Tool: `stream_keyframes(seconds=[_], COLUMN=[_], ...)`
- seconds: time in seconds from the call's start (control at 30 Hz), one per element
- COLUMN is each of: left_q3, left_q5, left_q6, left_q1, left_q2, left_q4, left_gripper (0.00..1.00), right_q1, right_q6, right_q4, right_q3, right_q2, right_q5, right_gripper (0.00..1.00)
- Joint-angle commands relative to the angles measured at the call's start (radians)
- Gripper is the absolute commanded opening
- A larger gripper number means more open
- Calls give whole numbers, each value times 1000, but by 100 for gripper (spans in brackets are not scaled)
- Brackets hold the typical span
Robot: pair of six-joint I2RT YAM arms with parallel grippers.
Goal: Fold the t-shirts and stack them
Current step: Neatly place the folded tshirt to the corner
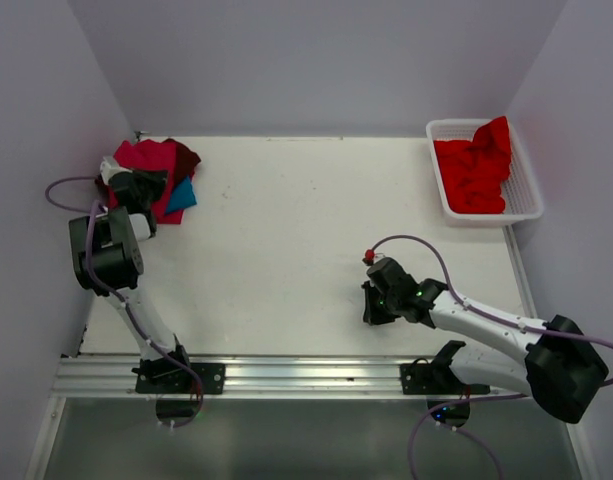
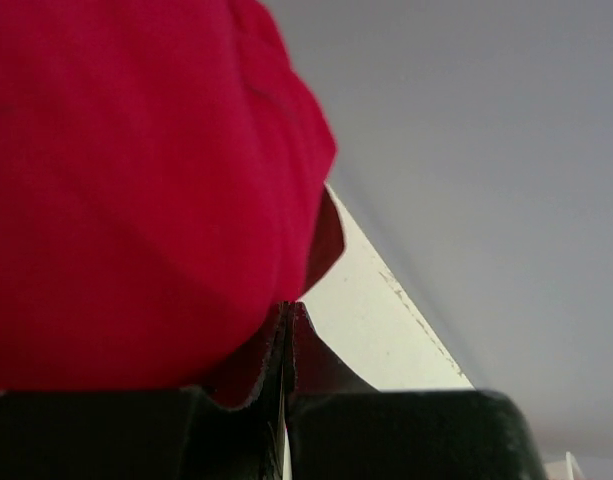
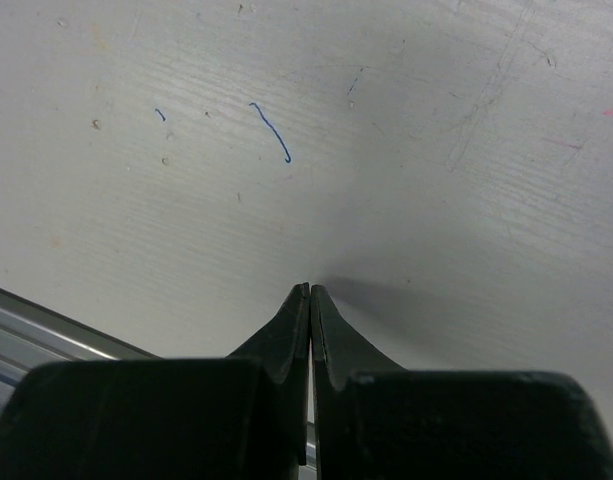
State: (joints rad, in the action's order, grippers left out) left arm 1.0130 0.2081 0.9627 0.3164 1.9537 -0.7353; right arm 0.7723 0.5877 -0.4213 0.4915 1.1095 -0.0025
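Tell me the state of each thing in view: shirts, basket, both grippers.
crimson-pink shirt: loosely folded, far-left on the table.
dark maroon shirt: loosely folded, beside it.
teal shirt: folded, partly buried.
basket: upright, filled.
bright red shirt: bunched inside the basket.
left gripper: fingers shut against crimson-pink shirt.
right gripper: fingers shut, empty, over table.

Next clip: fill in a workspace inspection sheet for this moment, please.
Surface: white table, scuffed, with a small blue pen mark.
Job's things: crimson t-shirt, maroon t-shirt and teal t-shirt heaped far left; bright red t-shirts crumpled in the basket; far-left ones loosely folded.
Clutter: white lattice basket, far right.
Grippers: left gripper shut against crimson cloth, hold unclear; right gripper shut, empty, low over bare table.
Cables: left purple cable and right purple cable loop off the arms.
Surroundings: pale walls; metal rail at the near edge.
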Motion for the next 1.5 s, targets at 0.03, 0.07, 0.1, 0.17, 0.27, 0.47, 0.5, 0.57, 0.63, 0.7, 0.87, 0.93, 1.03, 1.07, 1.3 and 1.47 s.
stream_keyframes(seconds=[0.03,0.07,0.1,0.17,0.27,0.47,0.5,0.57,0.63,0.7,0.87,0.93,1.03,1.07,1.3,1.47], left_q3=[-40,-50,-59,-60,-62,-83,-85,-83,-80,-68,-59,-33,1,22,110,64], left_q5=[-33,-27,-12,60,97,145,146,154,157,157,70,-37,-134,-139,-101,-6], left_q6=[62,106,132,174,183,197,197,203,214,226,214,177,156,157,153,134], left_q1=[36,42,58,73,88,96,95,95,96,98,108,116,124,130,165,173], left_q2=[53,72,124,175,221,157,118,76,21,-12,-45,-44,2,23,191,162], left_q4=[-70,-65,-65,-119,-147,-283,-297,-335,-360,-383,-319,-224,-81,-41,137,65], left_gripper=[0,0,0,0,0,0,0,0,0,0,0,0,0,0,0,0], right_q1=[4,2,2,2,4,4,2,4,2,4,4,2,4,2,2,2], right_q6=[18,15,12,3,-3,-3,-2,0,0,1,4,6,6,4,23,23], right_q4=[-31,-34,-40,-53,-66,-44,-39,-28,-19,-13,-8,-20,-43,-50,-68,-56], right_q3=[16,21,27,44,61,64,62,58,52,50,41,39,39,39,27,24], right_q2=[-13,-8,-5,3,6,32,38,42,46,49,47,36,10,-2,-45,-46], right_q5=[-5,-5,-4,-2,-1,-5,-7,-8,-11,-13,-14,-10,-2,-1,-1,-5], right_gripper=[0,0,0,0,0,0,0,0,0,0,0,0,0,0,0,0])
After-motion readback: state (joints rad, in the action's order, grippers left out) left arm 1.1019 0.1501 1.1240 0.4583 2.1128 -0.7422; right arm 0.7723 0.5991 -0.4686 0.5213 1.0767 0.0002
